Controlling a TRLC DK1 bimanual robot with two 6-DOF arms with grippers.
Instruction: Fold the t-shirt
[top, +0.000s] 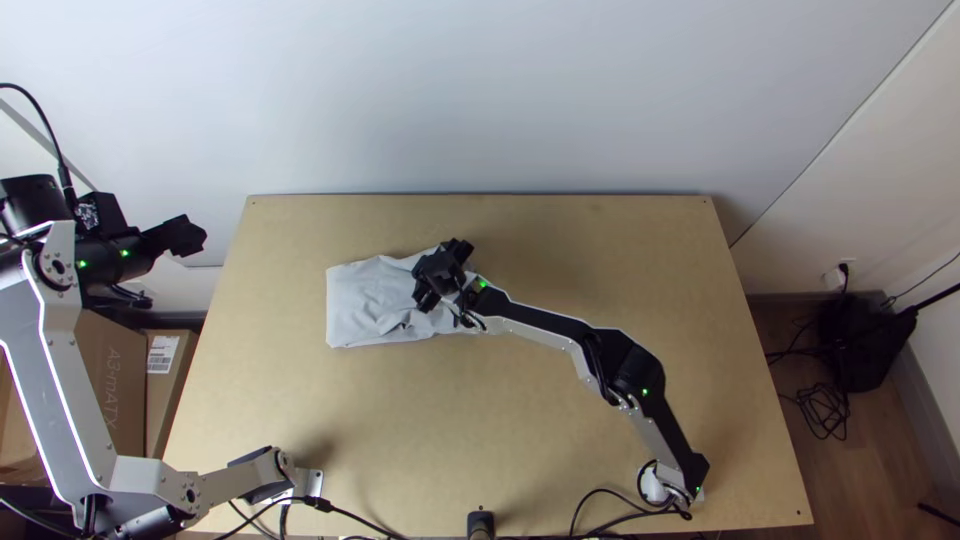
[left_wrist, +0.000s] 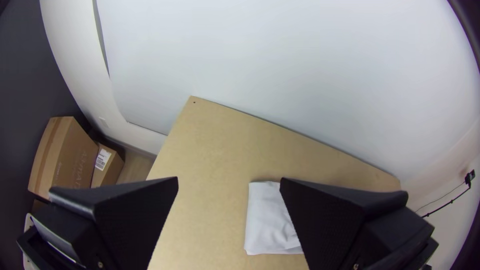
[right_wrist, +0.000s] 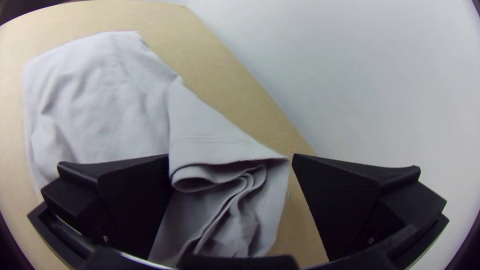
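Note:
The pale grey t-shirt (top: 372, 300) lies folded into a long, wrinkled strip left of the table's middle. My right gripper (top: 436, 278) is over its right part, open. In the right wrist view, layered folds of the shirt (right_wrist: 215, 135) lie between the spread fingers of that gripper (right_wrist: 230, 157), and a flap is turned over on top. My left gripper (top: 190, 236) is off the table's left side, away from the cloth. The left wrist view shows this gripper (left_wrist: 229, 180) open and empty, with part of the shirt (left_wrist: 267, 220) beyond it.
The light wooden table (top: 560, 440) has a pale wall (top: 560, 100) along its far edge. Cardboard boxes (top: 110, 380) stand beyond its left side. Black cables (top: 600, 500) run along the near edge. The right arm crosses the table's right half.

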